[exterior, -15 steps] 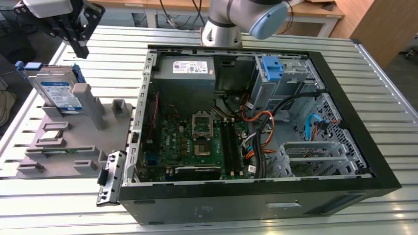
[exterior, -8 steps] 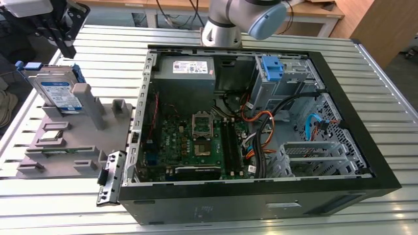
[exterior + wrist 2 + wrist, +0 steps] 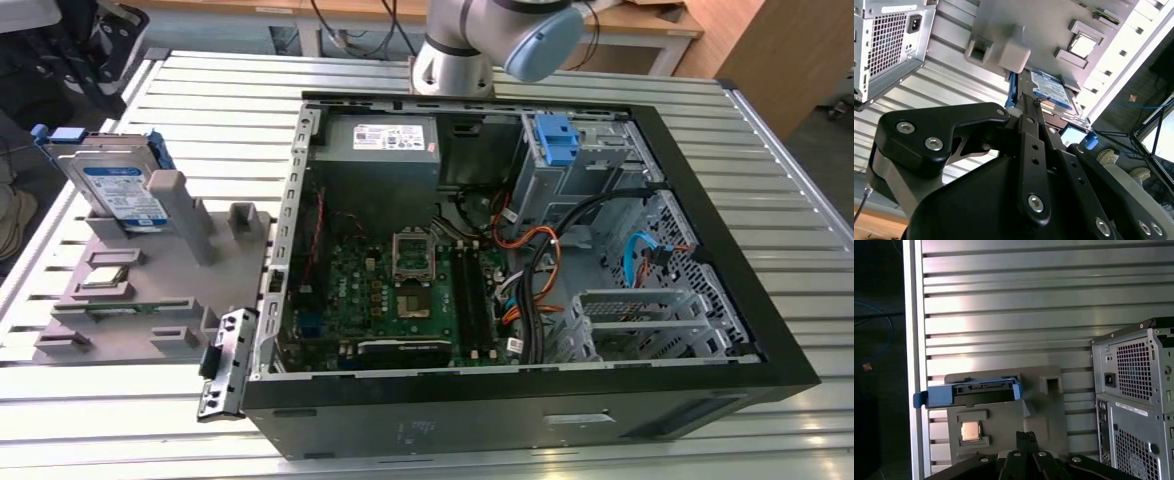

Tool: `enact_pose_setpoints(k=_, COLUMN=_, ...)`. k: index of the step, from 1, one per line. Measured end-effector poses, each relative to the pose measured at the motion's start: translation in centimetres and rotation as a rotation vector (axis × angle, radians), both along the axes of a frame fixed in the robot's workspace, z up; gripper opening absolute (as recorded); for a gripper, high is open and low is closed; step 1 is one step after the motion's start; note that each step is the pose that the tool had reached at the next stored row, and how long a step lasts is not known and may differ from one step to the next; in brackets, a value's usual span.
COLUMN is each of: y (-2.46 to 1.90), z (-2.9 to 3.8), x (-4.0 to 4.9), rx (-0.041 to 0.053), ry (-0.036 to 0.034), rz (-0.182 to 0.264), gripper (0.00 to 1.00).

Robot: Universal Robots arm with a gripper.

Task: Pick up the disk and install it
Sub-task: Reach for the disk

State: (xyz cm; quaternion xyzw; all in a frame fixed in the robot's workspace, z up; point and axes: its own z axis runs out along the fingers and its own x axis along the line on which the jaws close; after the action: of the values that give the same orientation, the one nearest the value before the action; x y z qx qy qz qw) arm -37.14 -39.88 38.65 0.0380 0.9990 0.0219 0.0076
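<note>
the disk [image 3: 123,190] is stood upright in a grey holder [image 3: 147,300] just beside the open computer case [image 3: 534,410]; the gripper [image 3: 1026,435], apart from the disk, is drawn narrow, nothing being held.

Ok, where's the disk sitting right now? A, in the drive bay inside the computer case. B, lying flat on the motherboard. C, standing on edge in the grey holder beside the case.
C: in the exterior view the disk stands on edge in the grey holder on the slatted table, to the exterior view's left of the open computer case.
</note>
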Motion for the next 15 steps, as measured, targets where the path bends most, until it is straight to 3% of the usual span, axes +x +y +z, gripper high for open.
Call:
enact_pose_setpoints(k=8, y=0.00, z=-0.09, x=-1.78, rx=0.0000, ry=0.0000, rz=0.000, gripper=0.11)
enact_pose_setpoints(k=15, y=0.00, z=-0.11, x=-2.11, rx=0.0000, ry=-0.0001, rz=0.000, gripper=0.11)
